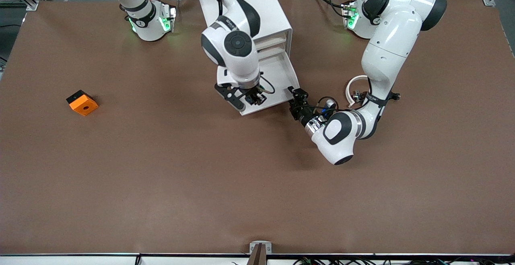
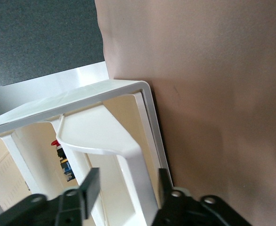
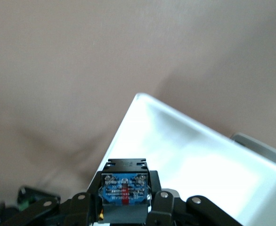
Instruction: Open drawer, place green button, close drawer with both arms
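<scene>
The white cabinet (image 1: 261,7) stands at the table's edge by the arm bases. Its lowest drawer (image 1: 277,76) is pulled out toward the front camera. My right gripper (image 1: 253,98) hangs over the drawer's front corner toward the right arm's end. It is shut on the button (image 3: 124,188), whose black body and blue label show; the green cap is hidden. My left gripper (image 1: 293,96) is at the drawer's front, at the corner toward the left arm's end. In the left wrist view it (image 2: 126,181) is open, with its fingers on either side of the white handle (image 2: 124,150).
An orange block (image 1: 82,103) with a round hole lies on the brown table toward the right arm's end. The left arm's wrist (image 1: 342,136) hangs low over the table, nearer to the front camera than the drawer.
</scene>
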You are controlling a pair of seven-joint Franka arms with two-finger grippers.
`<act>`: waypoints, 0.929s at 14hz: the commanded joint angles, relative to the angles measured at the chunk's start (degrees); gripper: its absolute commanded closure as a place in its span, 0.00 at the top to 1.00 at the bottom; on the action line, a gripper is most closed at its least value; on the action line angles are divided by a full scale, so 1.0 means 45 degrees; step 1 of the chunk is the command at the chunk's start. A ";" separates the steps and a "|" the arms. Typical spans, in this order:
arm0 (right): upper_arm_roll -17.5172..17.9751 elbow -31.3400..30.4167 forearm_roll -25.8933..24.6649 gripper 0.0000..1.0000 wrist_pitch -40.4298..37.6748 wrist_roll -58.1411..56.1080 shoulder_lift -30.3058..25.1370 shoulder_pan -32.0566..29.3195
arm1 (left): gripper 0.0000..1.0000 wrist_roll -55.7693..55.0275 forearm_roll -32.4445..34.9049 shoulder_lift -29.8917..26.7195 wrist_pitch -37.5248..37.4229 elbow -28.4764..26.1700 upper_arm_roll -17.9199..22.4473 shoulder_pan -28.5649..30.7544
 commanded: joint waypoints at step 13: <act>-0.0209 -0.0091 -0.0037 0.00 0.1886 0.2217 0.0940 0.1615 | 1.00 0.4451 0.1268 -0.1670 0.0143 0.1066 0.0178 0.0199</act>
